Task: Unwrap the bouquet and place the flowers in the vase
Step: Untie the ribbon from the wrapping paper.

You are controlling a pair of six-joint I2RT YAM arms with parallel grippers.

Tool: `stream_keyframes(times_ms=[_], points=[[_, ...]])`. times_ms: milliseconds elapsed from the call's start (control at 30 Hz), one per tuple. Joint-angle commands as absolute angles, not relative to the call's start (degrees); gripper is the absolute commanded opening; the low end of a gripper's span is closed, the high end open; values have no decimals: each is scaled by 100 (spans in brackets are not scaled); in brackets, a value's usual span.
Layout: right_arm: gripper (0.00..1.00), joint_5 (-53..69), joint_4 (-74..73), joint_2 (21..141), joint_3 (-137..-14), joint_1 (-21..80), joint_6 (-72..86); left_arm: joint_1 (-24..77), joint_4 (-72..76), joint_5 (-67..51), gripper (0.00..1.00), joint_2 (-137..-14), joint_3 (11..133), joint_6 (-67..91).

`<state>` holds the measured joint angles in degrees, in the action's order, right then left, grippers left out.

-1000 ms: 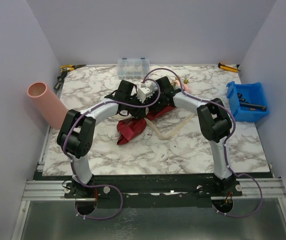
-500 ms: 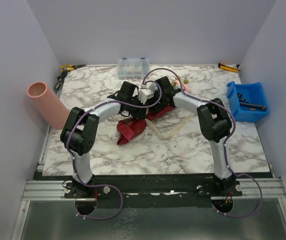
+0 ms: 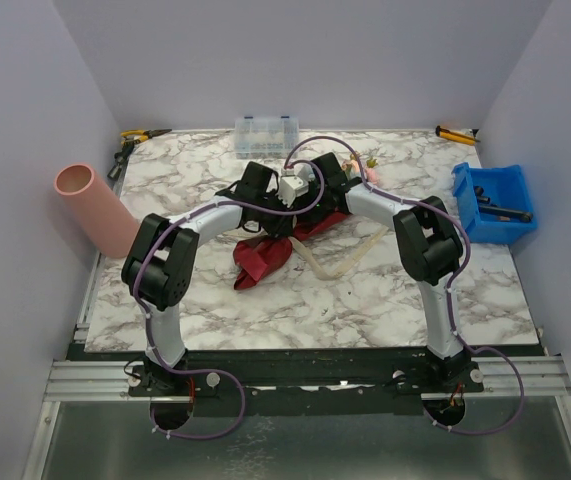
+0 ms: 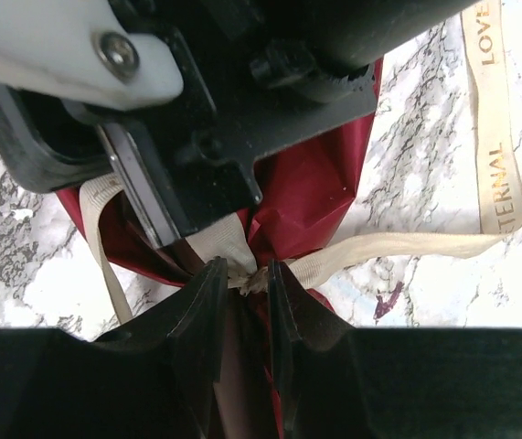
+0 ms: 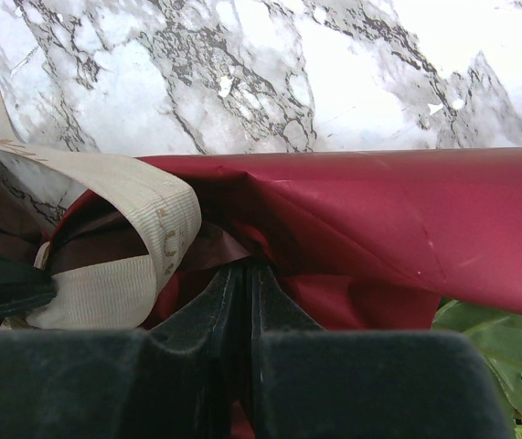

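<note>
Slightly glossy maroon wrap (image 5: 379,210), woven beige ribbon (image 4: 407,245), smooth marble-patterned table (image 3: 365,300).

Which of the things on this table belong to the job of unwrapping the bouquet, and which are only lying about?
For the job: bouquet, beige ribbon, flowers, vase.

Lying about: blue bin, clear compartment box, yellow-handled tools at the far left corner, yellow-and-black tool at the far right.
</note>
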<state>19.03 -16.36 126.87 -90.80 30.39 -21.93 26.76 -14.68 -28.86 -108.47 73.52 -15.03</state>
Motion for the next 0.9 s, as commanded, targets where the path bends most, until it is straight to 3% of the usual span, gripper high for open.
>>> stream_keyframes(times_ms=[0,200,367,867], points=[[10,1266,-3038,13675,-8565,3071,-2316,2707,-1415,-2726,29,-10877,7151,-1614],[10,1265,-3037,13676,-8572,3072,-2313,2707,-1411,-2639,28,-10898,7152,-1643],[10,1263,-3041,13676,-8562,3070,-2313,2707,-1412,-2717,0,-10881,7274,-1547],[10,1265,-3032,13667,-8560,3074,-2318,2697,-1006,-3423,0,-10175,7444,-459]])
